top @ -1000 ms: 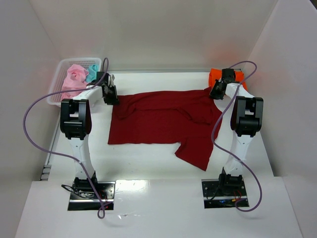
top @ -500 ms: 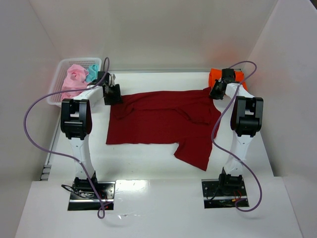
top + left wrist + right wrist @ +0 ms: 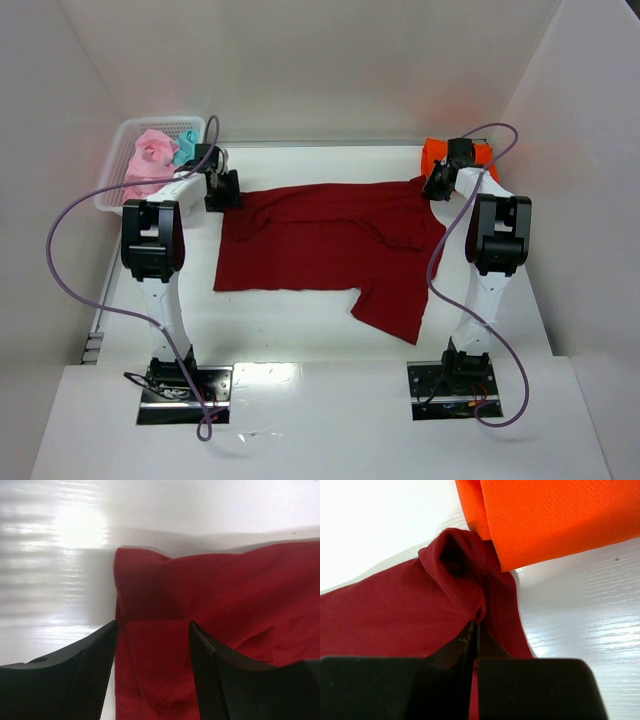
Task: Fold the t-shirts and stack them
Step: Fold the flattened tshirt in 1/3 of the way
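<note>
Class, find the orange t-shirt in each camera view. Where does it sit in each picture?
Top external: orange t-shirt at far right, by a corner of the dark red t-shirt.
Left wrist: not in it.
Right wrist: upper right of the picture.
Shared landmark: the dark red t-shirt, in all three views.

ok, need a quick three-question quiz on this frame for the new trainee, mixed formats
1. True or false: the right pincer is shut on a corner of the dark red t-shirt, right beside the orange t-shirt.
2. What lies in the white basket? A) the orange t-shirt B) the pink t-shirts and the teal t-shirt C) the dark red t-shirt
3. Fill in: the left pincer stands ___ at the far left corner of the dark red t-shirt.

Key: 1 true; 2 B; 3 open
</note>
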Motion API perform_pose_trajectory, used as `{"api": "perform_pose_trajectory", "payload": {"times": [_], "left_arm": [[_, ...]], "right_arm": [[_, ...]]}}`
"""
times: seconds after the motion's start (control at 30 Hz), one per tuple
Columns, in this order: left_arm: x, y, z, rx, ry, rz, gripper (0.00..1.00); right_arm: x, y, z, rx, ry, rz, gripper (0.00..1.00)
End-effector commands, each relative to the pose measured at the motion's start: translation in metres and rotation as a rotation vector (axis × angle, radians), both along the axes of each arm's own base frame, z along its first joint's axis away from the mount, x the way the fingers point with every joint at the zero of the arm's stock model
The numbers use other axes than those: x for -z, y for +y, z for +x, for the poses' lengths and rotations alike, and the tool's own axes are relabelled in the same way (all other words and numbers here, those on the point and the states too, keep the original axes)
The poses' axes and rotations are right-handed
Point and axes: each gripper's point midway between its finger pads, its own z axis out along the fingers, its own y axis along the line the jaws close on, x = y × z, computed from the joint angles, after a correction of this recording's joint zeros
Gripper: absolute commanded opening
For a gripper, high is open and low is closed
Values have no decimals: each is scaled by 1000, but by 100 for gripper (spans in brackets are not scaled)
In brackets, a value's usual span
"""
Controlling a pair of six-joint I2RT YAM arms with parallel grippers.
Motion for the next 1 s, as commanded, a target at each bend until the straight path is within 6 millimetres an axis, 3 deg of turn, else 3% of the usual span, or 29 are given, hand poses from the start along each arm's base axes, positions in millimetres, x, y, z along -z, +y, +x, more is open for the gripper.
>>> {"api": "perform_pose_trajectory", "payload": {"times": [0.0, 0.27, 0.47, 0.6, 0.63, 0.97], "left_arm": [[-28, 8, 4, -4, -57, 31, 66], [-15, 2, 1, 17, -29, -1, 53], [-11, 2, 1, 18, -20, -1, 38], [-15, 5, 2, 8, -29, 14, 12], [-15, 5, 2, 8, -29, 14, 0], [-46, 14, 18, -31, -99, 53, 0]], "right_arm": [[-28, 0, 10, -13, -80, -22, 5], [-23, 0, 10, -13, -71, -21, 5], [-23, 0, 10, -13, -71, -21, 5], [-23, 0, 10, -13, -71, -21, 5], [-23, 0, 10, -13, -71, -21, 5], [-23, 0, 10, -13, -71, -21, 5]]}}
